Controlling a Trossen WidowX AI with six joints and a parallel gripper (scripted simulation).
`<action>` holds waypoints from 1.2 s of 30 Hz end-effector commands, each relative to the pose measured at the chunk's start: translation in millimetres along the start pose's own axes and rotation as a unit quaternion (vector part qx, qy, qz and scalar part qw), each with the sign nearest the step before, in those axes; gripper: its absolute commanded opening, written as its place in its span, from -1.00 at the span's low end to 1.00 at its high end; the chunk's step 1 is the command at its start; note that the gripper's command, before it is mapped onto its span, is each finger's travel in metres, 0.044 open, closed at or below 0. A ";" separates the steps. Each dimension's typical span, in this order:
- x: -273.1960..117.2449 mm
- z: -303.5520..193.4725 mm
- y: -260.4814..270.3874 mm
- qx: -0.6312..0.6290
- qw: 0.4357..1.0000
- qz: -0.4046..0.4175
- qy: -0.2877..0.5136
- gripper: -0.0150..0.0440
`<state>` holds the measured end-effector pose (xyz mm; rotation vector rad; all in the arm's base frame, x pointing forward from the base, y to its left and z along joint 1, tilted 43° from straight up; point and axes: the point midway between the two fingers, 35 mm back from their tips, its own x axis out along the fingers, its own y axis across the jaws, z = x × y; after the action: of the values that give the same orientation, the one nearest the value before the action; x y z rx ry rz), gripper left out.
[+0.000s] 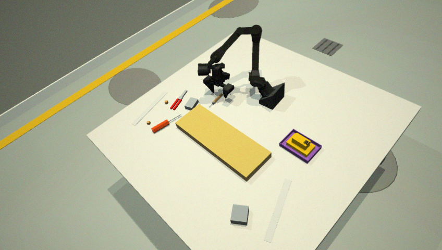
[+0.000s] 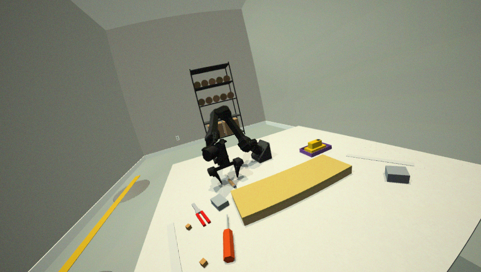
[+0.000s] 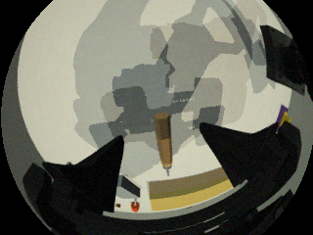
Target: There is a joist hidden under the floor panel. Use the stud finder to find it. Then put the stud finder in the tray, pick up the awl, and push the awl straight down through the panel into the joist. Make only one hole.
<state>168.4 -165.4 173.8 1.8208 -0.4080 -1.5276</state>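
Note:
The awl (image 1: 217, 99) (image 2: 231, 182) (image 3: 163, 139) lies on the table, its brown handle toward the arm's side and its thin metal tip toward the panel. My gripper (image 1: 219, 94) (image 2: 229, 180) (image 3: 162, 133) is open and empty, pointing down above the awl; in the wrist view the handle shows between the two fingers. The yellow floor panel (image 1: 223, 140) (image 2: 293, 185) (image 3: 191, 196) lies flat; no hole shows in its top. The yellow stud finder (image 1: 300, 144) (image 2: 315, 145) sits inside the purple tray (image 1: 284, 143) (image 2: 312, 154). The joist is hidden.
A grey block (image 1: 191, 103) (image 2: 219, 202) lies by the panel's end, near red-handled pliers (image 1: 176, 103) (image 2: 202, 217), an orange screwdriver (image 1: 160, 126) (image 2: 228, 245) and two small wooden cubes. Another grey block (image 1: 240, 214) (image 2: 397, 174) and a pale strip (image 1: 278, 210) lie beyond the panel's other end.

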 end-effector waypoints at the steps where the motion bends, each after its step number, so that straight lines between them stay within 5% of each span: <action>1: 7.7 1.3 -2.3 -0.004 1.000 -0.003 0.000 1.00; 5: 8.7 1.5 -2.3 -0.004 1.000 -0.002 0.000 1.00; 20: 8.7 1.5 -2.3 -0.004 1.000 -0.002 0.000 -0.33; 36: -21.2 -9.1 -5.0 0.000 1.000 -0.016 0.000 -0.49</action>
<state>170.1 -153.0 176.5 1.8270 -0.3750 -1.5495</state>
